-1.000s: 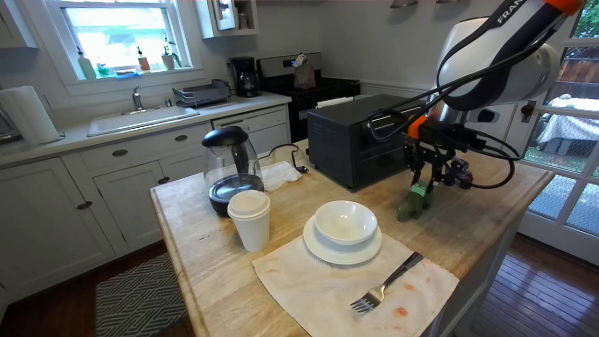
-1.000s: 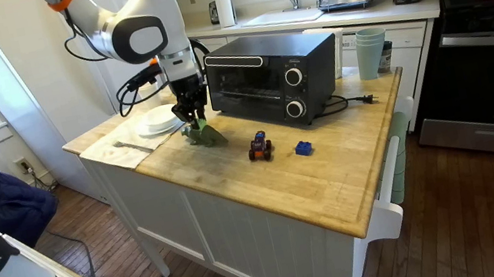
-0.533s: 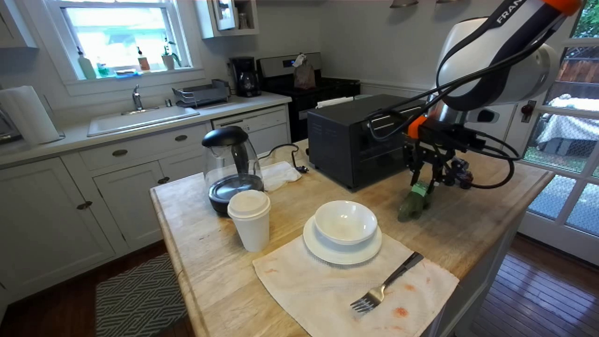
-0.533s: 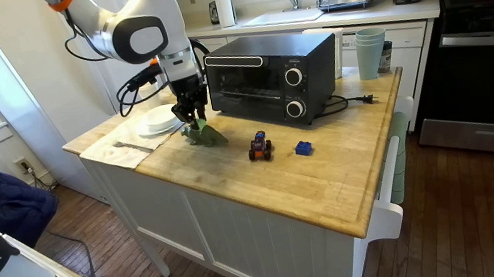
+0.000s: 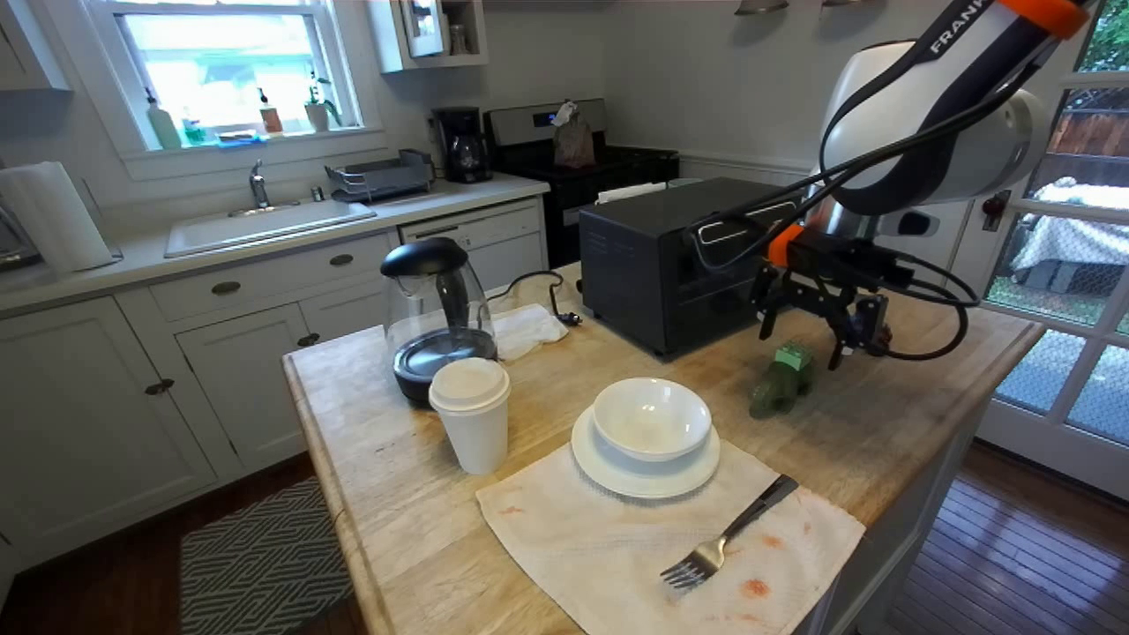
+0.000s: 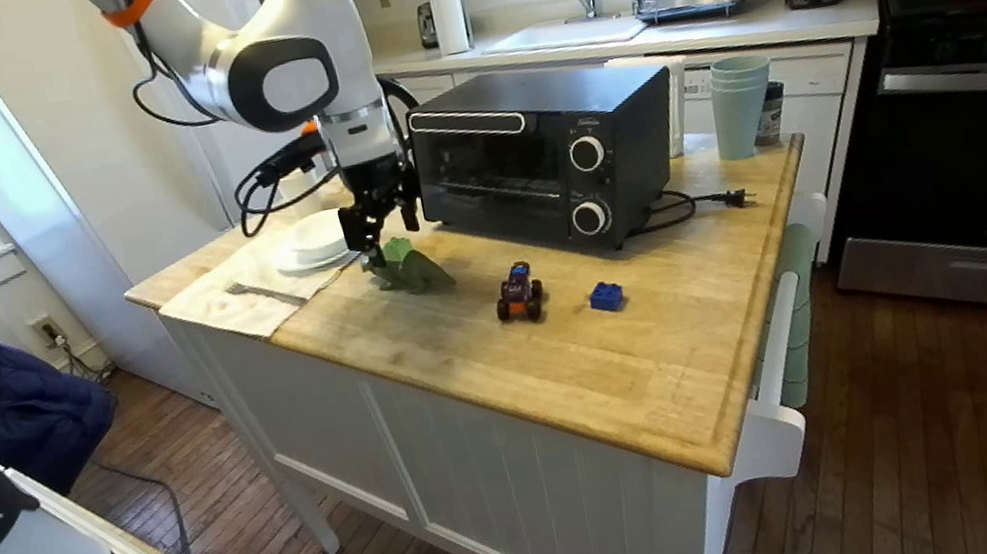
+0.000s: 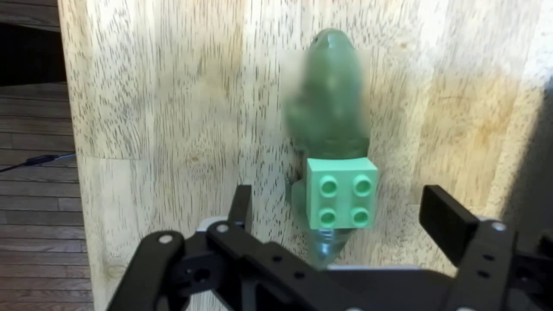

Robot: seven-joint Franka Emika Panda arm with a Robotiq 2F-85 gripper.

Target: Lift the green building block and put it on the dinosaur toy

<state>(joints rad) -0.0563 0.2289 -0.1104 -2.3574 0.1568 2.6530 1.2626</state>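
Tool [image 7: 343,211] was spread wide, the four-stud green building block [image 7: 341,193] ungripped between its sides, atop the dinosaur toy [image 7: 333,93]; likely risk was off-centre retreat clipping and toppling the block.

- The gripper [image 7: 343,205] has let go of the green building block [image 7: 341,194]: its fingers [image 7: 241,207], pinched against the block in the earlier pictures, are now spread wide, with a clear gap on both sides of it.
- The block now sits free on top of the dinosaur toy [image 7: 332,95], between the parted fingers.
- More of the block shows in both exterior views, where the fingers had partly covered it.
- The robot arm [image 6: 297,85] has shifted slightly, its upper part a little lower.
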